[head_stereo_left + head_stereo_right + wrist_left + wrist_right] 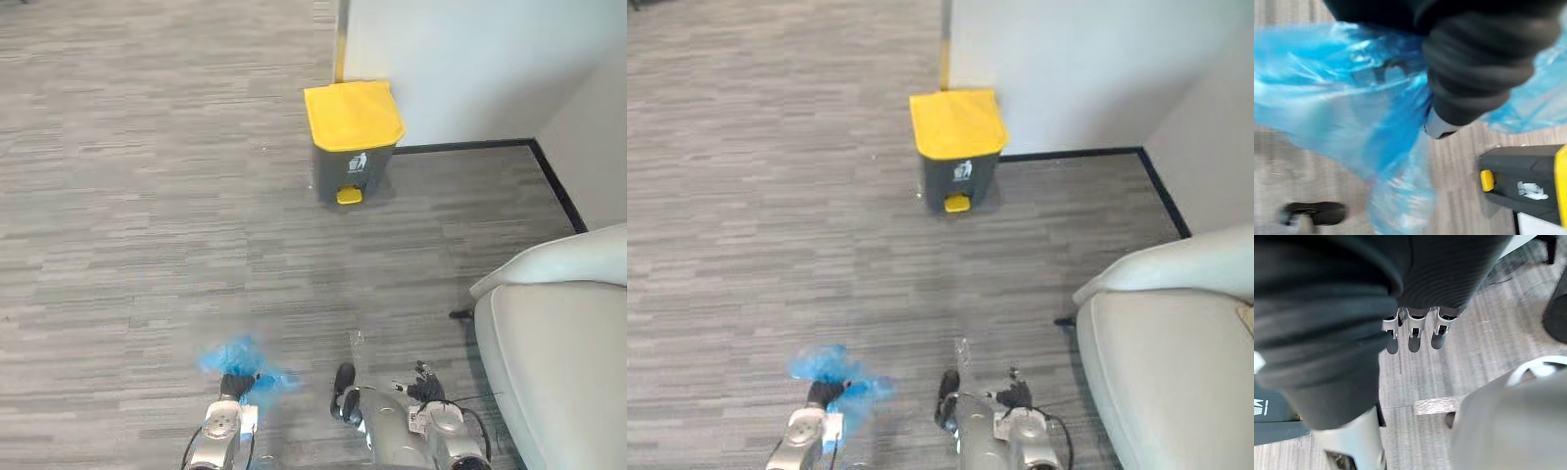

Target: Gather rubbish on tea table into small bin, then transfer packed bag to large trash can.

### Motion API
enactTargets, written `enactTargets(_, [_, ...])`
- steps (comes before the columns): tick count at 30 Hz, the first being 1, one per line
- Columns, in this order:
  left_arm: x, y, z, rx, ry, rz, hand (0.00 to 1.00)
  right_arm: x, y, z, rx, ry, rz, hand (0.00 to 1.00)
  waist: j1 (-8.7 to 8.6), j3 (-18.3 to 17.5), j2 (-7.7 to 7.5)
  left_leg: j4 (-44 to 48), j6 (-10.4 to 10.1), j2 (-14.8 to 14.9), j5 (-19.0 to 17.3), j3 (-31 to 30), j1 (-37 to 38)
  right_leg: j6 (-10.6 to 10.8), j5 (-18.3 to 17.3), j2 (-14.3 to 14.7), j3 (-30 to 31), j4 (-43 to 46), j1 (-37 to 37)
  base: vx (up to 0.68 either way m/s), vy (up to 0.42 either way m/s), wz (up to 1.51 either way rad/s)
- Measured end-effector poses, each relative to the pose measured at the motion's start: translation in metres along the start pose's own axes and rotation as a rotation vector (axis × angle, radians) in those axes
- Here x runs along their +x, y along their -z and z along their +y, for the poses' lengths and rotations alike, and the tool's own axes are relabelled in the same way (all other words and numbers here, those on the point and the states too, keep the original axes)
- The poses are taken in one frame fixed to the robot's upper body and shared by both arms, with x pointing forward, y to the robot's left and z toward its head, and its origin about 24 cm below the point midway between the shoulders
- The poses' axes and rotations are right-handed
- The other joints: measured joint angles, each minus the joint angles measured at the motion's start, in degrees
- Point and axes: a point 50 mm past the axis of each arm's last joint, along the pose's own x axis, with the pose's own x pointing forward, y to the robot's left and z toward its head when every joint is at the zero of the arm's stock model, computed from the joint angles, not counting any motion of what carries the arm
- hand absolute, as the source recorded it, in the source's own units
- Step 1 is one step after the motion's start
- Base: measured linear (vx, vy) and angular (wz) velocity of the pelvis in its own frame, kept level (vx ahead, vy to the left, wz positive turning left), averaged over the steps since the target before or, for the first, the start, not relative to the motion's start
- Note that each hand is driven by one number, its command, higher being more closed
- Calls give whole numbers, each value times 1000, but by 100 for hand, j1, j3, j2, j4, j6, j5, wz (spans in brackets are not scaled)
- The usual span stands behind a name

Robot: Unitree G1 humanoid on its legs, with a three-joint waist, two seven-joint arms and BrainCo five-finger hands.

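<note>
A blue plastic bag (238, 359) hangs just above the grey floor at the lower left. My left hand (235, 385) grips its bunched top; in the left wrist view the thin plastic (1352, 103) wraps round the hand's dark cover and thumb (1442, 128). The large trash can (353, 142), grey with a yellow lid and a yellow pedal, stands shut against the white wall well ahead; it also shows past the bag (1525, 181). My right hand (343, 390) hangs low near the middle, its fingers (1415, 335) relaxed, pointing down and holding nothing.
A pale sofa (558, 352) takes up the lower right, close to my right arm. White walls with a black skirting (465, 147) form a corner behind and to the right of the can. Grey wood-pattern floor lies between me and the can.
</note>
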Motion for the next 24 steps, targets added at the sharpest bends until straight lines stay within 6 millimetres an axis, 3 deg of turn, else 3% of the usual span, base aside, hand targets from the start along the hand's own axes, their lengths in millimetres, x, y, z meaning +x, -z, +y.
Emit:
enactTargets(2, [-3, 1, -5, -22, 7, -2, 100, -3, 1, 1, 21, 5, -11, 0, 55, 20, -39, 1217, 151, 179, -391, 56, -509, -44, -188, 99, 86, -333, 626, 340, -38, -10])
enactTargets(4, [-6, 0, -9, -39, 18, -14, 100, -4, -3, 1, 28, 9, -34, 0, 118, 31, -122, 1478, 362, 163, -642, 203, -1067, 25, -312, 104, 189, -511, 1004, 319, -4, -17])
enactTargets(6, [-6, 1, -10, -58, 18, -12, 100, -3, -5, 0, 40, 17, -38, 0, 271, 28, -179, 597, 546, 18, -766, 264, -1621, 189, -284, 105, 384, -726, 1272, 324, 65, -45])
enactTargets(8, [-8, 4, -9, -67, 12, -1, 100, -3, -6, 2, 73, 24, -38, 0, 309, 45, -198, -377, 563, -174, -750, 165, -1835, 267, -288, 71, 549, -829, 1434, 300, 100, -49])
enactTargets(10, [-10, 8, -7, -71, 2, 13, 100, -2, -7, 2, 86, 32, -36, 0, 398, 77, -271, -1492, 567, -527, -586, -44, -1865, 453, -387, -61, 815, -853, 1593, 374, 197, -59])
enactTargets(11, [-10, 10, -8, -73, 5, 20, 100, -3, -3, 0, 85, 40, -22, 0, 429, 68, -242, -2186, 536, -692, -242, -168, -1761, 620, -457, -75, 956, -859, 1668, 390, 277, -76])
enactTargets(12, [-12, 16, -9, -73, 6, 41, 100, -3, 1, -5, 74, 48, -12, 0, 467, 22, -150, -2434, 611, -742, 409, -340, -1653, 822, -596, -35, 1180, -786, 1693, 321, 250, -80])
enactTargets(13, [-13, 21, -6, -65, 2, 62, 100, -4, 5, 1, 77, 36, 11, 0, 494, -38, -275, -2361, 683, -811, 286, -199, -1574, 926, -690, -145, 1367, -678, 1687, 343, 249, -69])
enactTargets(15, [-14, 24, -3, -54, -3, 74, 100, -7, 14, 7, 70, 15, 35, 0, 478, -182, -513, -2335, 777, -1060, -213, 155, -1376, 1249, -989, -519, 1634, -56, 1495, 389, 214, -62])
enactTargets(17, [-15, 26, -3, -51, -2, 78, 100, -7, 12, 8, 67, 10, 30, 0, 479, -175, -487, -2356, 851, -1123, -447, 400, -1097, 1472, -990, -696, 1758, 1033, 1097, 345, 225, -61])
enactTargets(18, [-15, 27, -3, -39, 4, 79, 100, -7, 13, 9, 57, 5, 32, 0, 416, -162, -453, -2356, 903, -1156, -526, 478, -896, 1716, -878, -823, 1736, 1809, 783, 386, 246, -36])
enactTargets(19, [-15, 27, -1, -9, 14, 78, 100, -8, 16, 10, 32, -3, 40, 0, 351, -162, -440, -2340, 954, -1166, -639, 539, -704, 1824, -812, -953, 1647, 2536, 515, 341, 174, -12])
enactTargets(21, [-14, 26, 4, 10, 9, 76, 100, -6, 13, 12, 14, -11, 38, 0, 255, -139, -407, -2446, 989, -1168, -707, 520, -416, 1577, -999, -1100, 1287, 3084, 195, 387, 72, -2])
enactTargets(22, [-11, 22, 9, 21, -4, 64, 100, -4, 11, 11, 8, -11, 36, 0, 256, -118, -369, -2680, 985, -1121, -704, 511, -157, 1377, -1121, -1063, 1030, 3050, -28, 402, 12, -10])
enactTargets(24, [-9, 20, 15, 20, -20, 59, 100, -2, 4, 11, 3, -13, 17, 0, 225, -71, -293, -2839, 985, -1003, -704, 504, 109, 1169, -1214, -881, 813, 2676, -324, 357, -47, -5])
